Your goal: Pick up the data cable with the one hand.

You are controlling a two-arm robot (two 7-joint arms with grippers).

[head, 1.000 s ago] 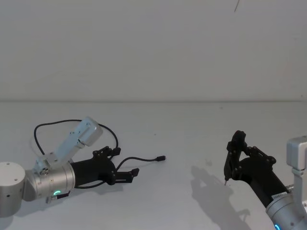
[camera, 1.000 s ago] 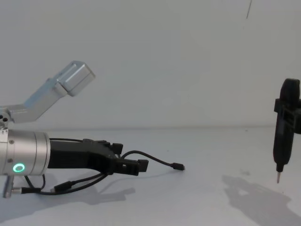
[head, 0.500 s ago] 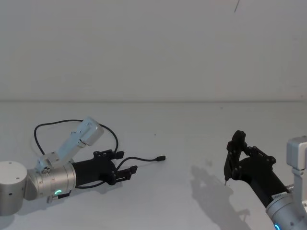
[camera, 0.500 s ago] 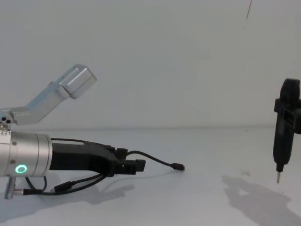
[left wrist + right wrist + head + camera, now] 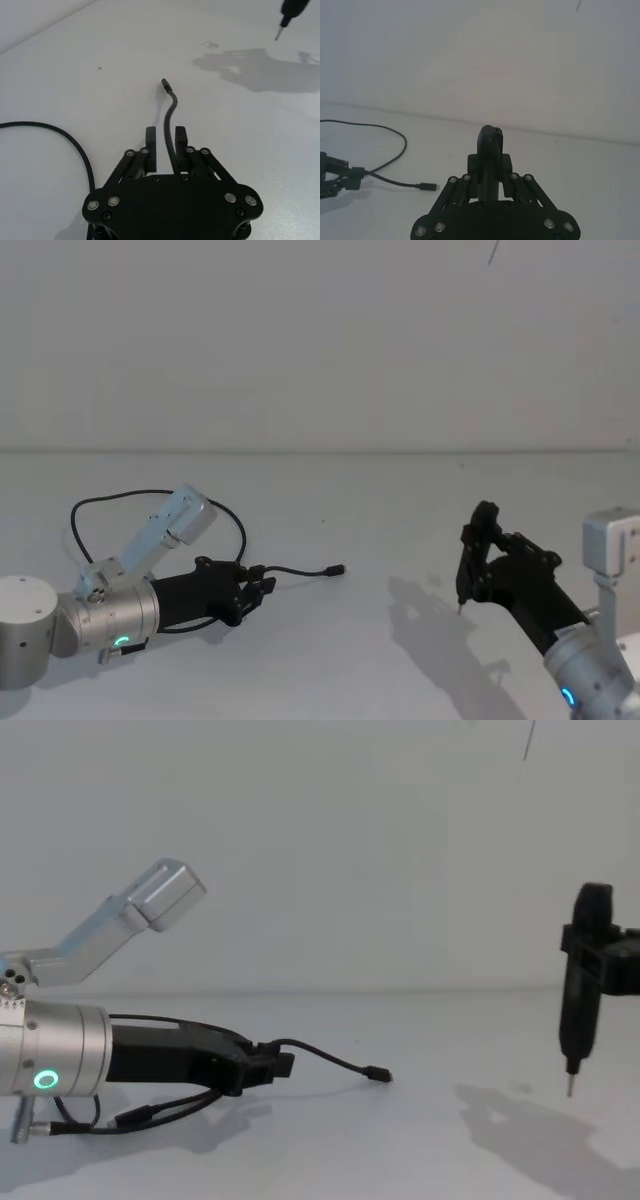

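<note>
Left gripper (image 5: 165, 131): black, linked two-finger type on a silver arm, low over the desk (image 5: 400, 530) on the robot's left. Its fingers (image 5: 180, 142) are drawn in narrowly on either side of the cord, one close against it and a sliver of desk visible beside the other. By judgement it is not yet a firm pinch. Data cable (image 5: 172, 102): thin black cord, round in section, matt and limp, lying flat on the desk. The stretch in hand runs out from between the fingers along the gripper's own line of reach, in a slight bend. Its long axis therefore points straight away from the palm, and a closing squeeze would meet it crosswise. Plug (image 5: 164, 83): small, dark, with a metal tip, at the free end just beyond the fingertips. Farther loop (image 5: 150, 492): a wide loose curve behind the left arm. Right gripper (image 5: 490, 161): well apart on the robot's right and much the farther arm from the cord, clamped on a black pointed tool (image 5: 577, 985) held tip-down above the desk. Desk: plain white, smooth. Wall (image 5: 320, 340): plain, pale.
</note>
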